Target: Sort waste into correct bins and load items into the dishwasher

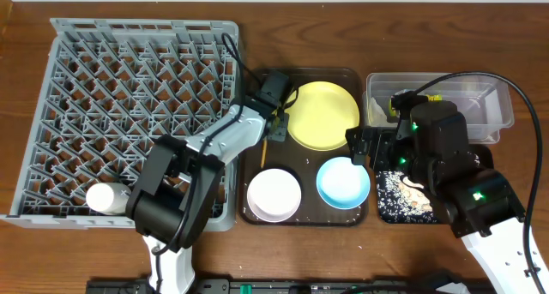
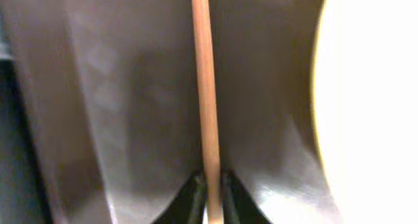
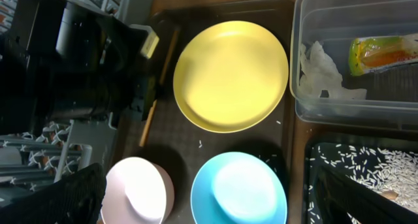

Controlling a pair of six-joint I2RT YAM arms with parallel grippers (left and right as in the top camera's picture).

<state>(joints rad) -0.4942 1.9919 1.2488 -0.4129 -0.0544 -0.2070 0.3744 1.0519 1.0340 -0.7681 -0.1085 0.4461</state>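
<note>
- One chopstick (image 2: 206, 87) clamped in the left gripper (image 2: 210, 188), yellow plate (image 2: 372, 100) just to its right.
- Right gripper (image 1: 358, 145) spread wide, empty, plate at its left.

rack (image 1: 129, 114) left | tray (image 1: 302, 159) centre — holds plate (image 1: 323, 114), left bowl (image 1: 274, 194), right bowl (image 1: 343, 182) | tub (image 1: 480, 114) right

table (image 1: 257, 20) wood | brown tray (image 1: 307, 170) ctr | rack (image 1: 111, 88) L of tray | tub (image 1: 472, 105) R of tray | blk tray (image 1: 395, 200) R of tray, nearer robot
</note>
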